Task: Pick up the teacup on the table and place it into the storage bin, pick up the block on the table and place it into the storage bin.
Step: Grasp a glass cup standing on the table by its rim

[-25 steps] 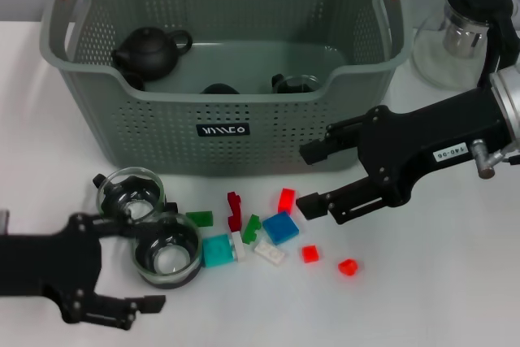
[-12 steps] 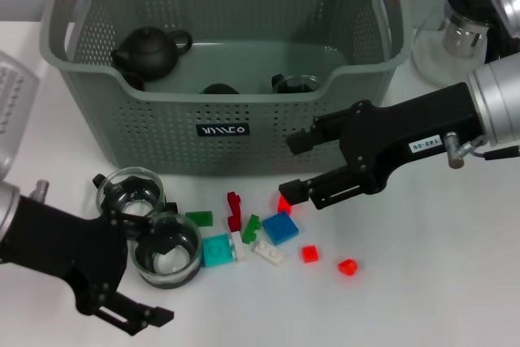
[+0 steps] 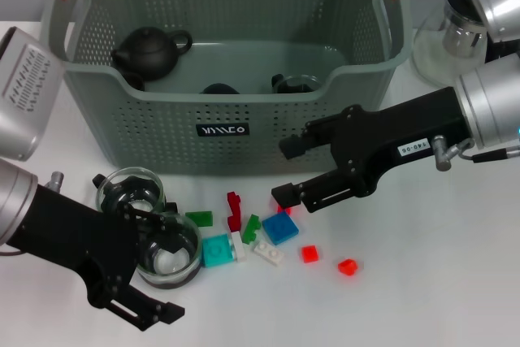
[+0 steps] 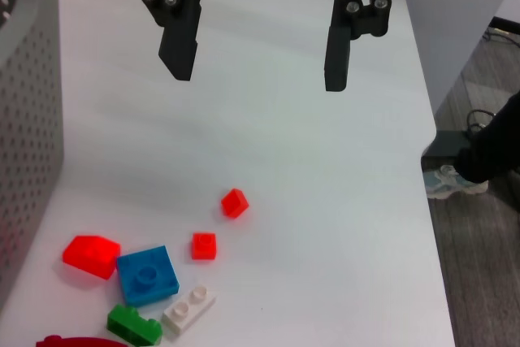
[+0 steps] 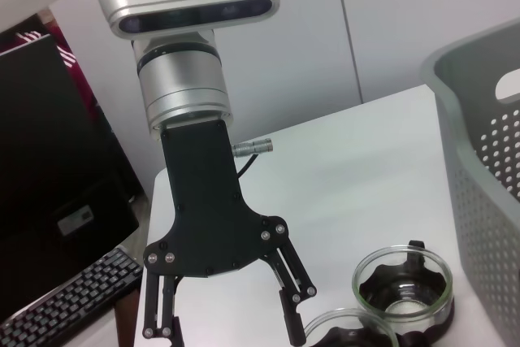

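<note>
Left gripper (image 3: 154, 270): jaws wide, now above the nearer teacup (image 3: 168, 252); grasp looks imminent. Second teacup (image 3: 130, 193): just behind it, near the bin wall. Blocks: red block (image 3: 284, 203) beside the blue block (image 3: 280, 227). Right gripper (image 3: 286, 171): jaws wide, has shifted in above that red block. Storage bin (image 3: 219, 123): holds black teapot (image 3: 150, 50) and dark cups.

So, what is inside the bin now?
Inside the bin I see a black teapot at its left and, behind the front wall, the tops of two small dark pieces, one perhaps a glass cup. The wall covers their lower parts.
</note>
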Robot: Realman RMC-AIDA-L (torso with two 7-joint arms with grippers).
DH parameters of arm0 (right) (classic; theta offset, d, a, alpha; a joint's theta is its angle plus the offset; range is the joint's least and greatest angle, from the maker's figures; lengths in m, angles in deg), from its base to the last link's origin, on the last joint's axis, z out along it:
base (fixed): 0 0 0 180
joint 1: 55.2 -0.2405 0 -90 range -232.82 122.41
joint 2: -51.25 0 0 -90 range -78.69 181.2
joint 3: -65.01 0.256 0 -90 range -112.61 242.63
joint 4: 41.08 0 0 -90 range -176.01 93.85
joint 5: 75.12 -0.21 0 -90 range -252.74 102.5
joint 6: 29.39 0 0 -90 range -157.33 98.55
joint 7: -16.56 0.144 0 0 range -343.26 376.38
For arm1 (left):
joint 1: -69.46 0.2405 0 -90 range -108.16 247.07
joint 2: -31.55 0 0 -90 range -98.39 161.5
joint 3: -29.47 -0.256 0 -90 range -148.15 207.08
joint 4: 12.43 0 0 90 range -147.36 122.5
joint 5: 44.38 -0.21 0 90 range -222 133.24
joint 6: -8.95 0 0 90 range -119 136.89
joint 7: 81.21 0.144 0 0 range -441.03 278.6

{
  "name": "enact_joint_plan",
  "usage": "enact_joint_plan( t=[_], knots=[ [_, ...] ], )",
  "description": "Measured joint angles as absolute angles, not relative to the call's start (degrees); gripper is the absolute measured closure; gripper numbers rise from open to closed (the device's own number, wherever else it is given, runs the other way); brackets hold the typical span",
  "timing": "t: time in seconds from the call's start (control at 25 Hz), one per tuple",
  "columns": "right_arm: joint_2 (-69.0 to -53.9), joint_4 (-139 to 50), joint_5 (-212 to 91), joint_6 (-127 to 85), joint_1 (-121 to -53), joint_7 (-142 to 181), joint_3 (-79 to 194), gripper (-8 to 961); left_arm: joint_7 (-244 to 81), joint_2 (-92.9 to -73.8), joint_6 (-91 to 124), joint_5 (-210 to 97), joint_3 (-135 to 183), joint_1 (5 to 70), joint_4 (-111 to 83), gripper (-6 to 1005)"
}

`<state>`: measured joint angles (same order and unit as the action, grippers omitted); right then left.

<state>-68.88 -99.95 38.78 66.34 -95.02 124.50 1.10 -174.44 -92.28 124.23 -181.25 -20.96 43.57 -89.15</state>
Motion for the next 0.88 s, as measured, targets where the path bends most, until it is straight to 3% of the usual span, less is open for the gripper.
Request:
enact_joint_plan(
  t=[0.88],
  knots=[
    [-68.8,-98.38,38.78,65.56,-95.91,123.87,0.78,128,-180.51,-92.81,115.56,-186.78,-28.65,43.34,-88.93,96]
  ],
)
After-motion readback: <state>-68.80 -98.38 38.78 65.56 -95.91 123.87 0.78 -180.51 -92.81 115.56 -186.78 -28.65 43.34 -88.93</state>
